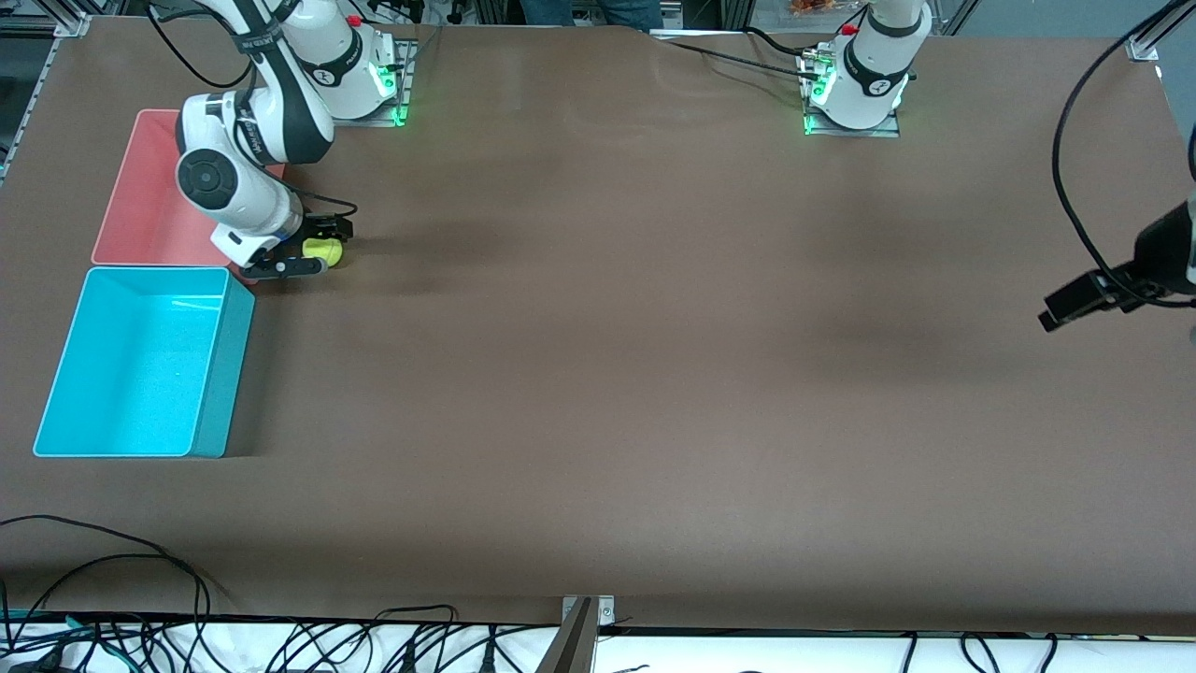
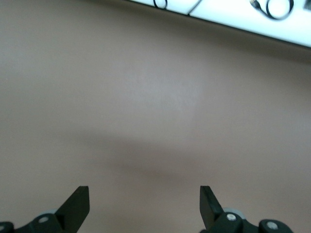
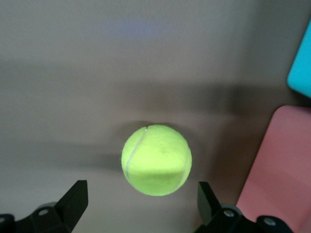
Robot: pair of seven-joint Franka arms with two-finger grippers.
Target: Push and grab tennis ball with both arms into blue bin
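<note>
The tennis ball point(image 1: 324, 250) lies on the brown table beside the pink bin's corner, a little farther from the front camera than the blue bin point(image 1: 220, 374). My right gripper point(image 1: 327, 248) is low at the ball and open, one finger on each side of it without closing on it. In the right wrist view the ball point(image 3: 156, 159) sits just ahead of the open right gripper point(image 3: 141, 201), with the blue bin's corner point(image 3: 301, 63) at the edge. My left gripper point(image 1: 1060, 313) waits open and empty over the left arm's end of the table, and its wrist view point(image 2: 144, 201) shows bare table and, past its edge, a white strip with cables.
A pink bin point(image 1: 140, 206) stands next to the blue bin, farther from the front camera, partly covered by the right arm; it also shows in the right wrist view point(image 3: 282, 165). Cables point(image 1: 187, 636) run along the table's near edge.
</note>
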